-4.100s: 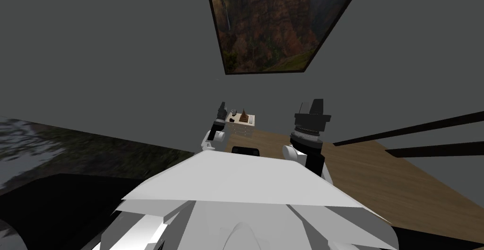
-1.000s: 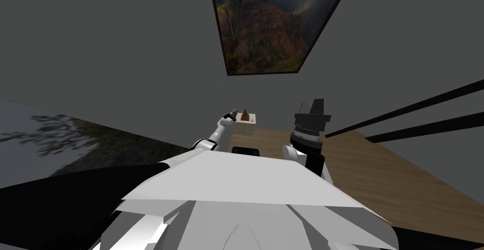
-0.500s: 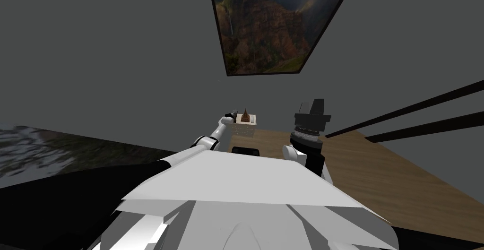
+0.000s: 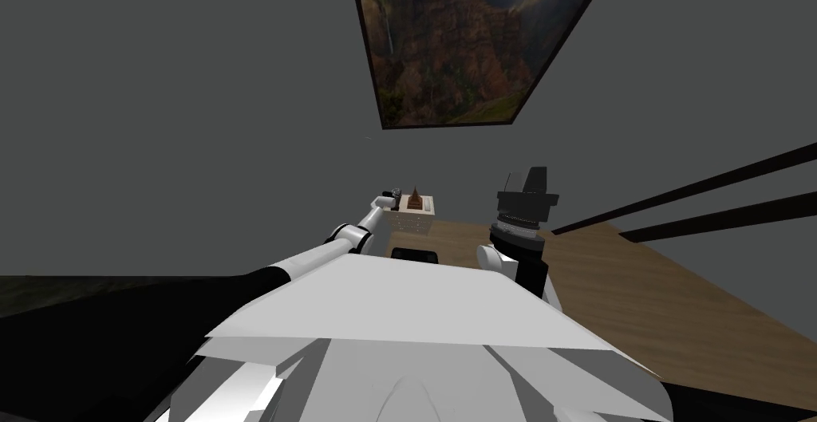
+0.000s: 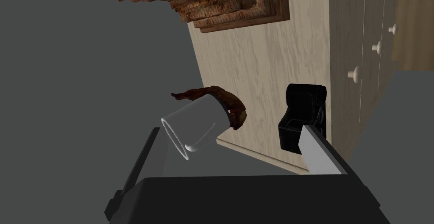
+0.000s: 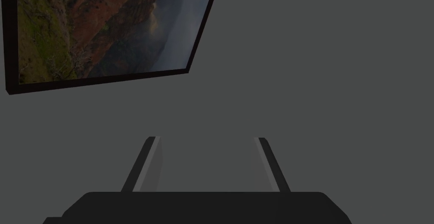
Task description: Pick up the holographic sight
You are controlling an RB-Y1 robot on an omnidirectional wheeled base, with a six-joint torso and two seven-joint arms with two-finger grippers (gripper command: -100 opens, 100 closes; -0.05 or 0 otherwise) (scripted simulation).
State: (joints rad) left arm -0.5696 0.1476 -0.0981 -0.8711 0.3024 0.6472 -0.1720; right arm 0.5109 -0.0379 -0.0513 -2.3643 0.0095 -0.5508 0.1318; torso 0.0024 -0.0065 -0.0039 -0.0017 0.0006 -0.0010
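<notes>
— Where was the black holographic sight?
— On the pale dresser top, by its front edge, behind one blade of our left gripper, fingers spread. Our right gripper stood likewise parted.

The holographic sight was a small black boxy block with a hollow face, sitting on the pale wooden surface near its drawer-side edge.

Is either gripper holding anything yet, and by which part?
Nothing is held. The left gripper is open at the dresser, with the black sight next to one finger but not clamped. The right gripper is open and empty.
</notes>
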